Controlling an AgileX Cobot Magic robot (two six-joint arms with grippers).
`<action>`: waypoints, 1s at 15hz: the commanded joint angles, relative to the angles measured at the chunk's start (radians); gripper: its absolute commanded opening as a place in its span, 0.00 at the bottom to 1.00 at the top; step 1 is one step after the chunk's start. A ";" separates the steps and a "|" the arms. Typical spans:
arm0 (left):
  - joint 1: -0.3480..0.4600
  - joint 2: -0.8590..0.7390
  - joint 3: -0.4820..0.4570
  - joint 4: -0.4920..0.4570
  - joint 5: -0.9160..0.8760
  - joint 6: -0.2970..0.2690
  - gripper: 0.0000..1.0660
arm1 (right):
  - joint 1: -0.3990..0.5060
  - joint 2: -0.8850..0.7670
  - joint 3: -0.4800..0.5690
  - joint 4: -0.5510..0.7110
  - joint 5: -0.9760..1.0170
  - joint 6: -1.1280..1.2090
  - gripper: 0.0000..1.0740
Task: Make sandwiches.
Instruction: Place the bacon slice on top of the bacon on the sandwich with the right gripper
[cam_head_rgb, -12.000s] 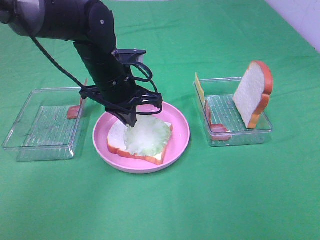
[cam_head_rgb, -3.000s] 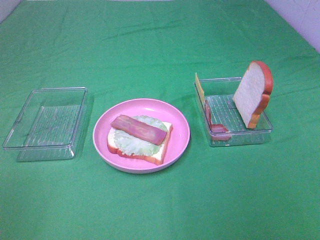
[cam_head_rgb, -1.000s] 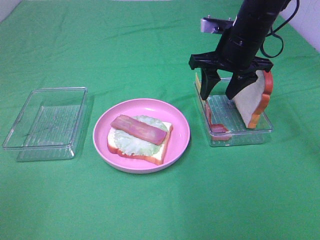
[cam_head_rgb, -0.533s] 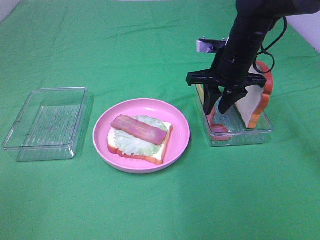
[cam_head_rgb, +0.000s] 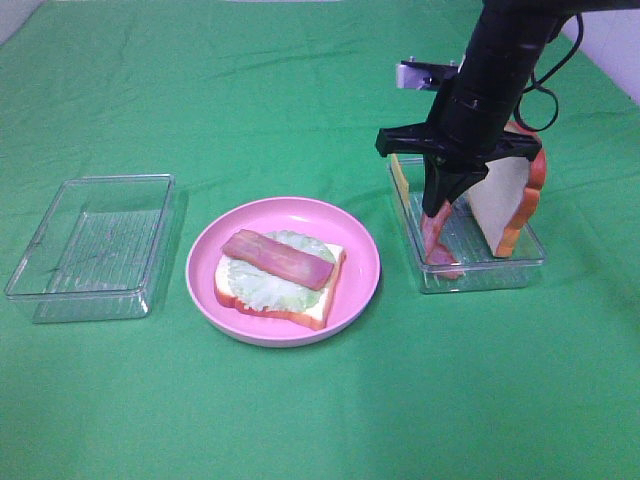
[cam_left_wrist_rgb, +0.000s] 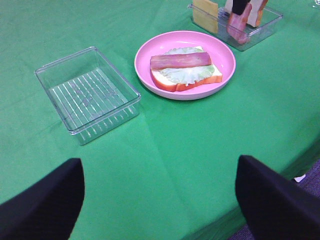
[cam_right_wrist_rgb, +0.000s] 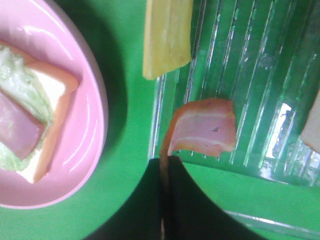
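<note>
On the pink plate (cam_head_rgb: 362, 265) lies a partial sandwich (cam_head_rgb: 278, 275): a bread slice, lettuce and one bacon strip (cam_head_rgb: 277, 258). My right gripper (cam_head_rgb: 440, 207) is over the right clear tray (cam_head_rgb: 482, 268), shut on a second bacon strip (cam_head_rgb: 437, 240) that hangs from it into the tray. The right wrist view shows this strip (cam_right_wrist_rgb: 205, 127) curling from the shut fingers (cam_right_wrist_rgb: 175, 200). A bread slice (cam_head_rgb: 507, 195) leans upright in the tray and a yellow cheese slice (cam_head_rgb: 398, 172) stands at its left wall. My left gripper (cam_left_wrist_rgb: 160, 210) is open, held back from the plate (cam_left_wrist_rgb: 226, 56).
An empty clear tray (cam_head_rgb: 90, 245) stands left of the plate; it also shows in the left wrist view (cam_left_wrist_rgb: 87, 92). A green cloth (cam_head_rgb: 320, 420) covers the table. The table's edge shows in the left wrist view (cam_left_wrist_rgb: 295, 165).
My right gripper, open down in the right tray half a second ago, has shut on the bacon strip and risen a little. Plate and sandwich have not moved.
</note>
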 joint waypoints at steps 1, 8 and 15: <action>-0.003 -0.022 0.005 -0.005 -0.007 -0.001 0.74 | -0.001 -0.079 -0.008 0.001 0.055 -0.001 0.00; -0.003 -0.022 0.005 -0.005 -0.007 -0.001 0.74 | 0.002 -0.204 -0.008 0.304 0.200 -0.141 0.00; -0.003 -0.022 0.005 -0.005 -0.007 -0.001 0.74 | 0.209 -0.197 -0.008 0.410 -0.150 -0.183 0.00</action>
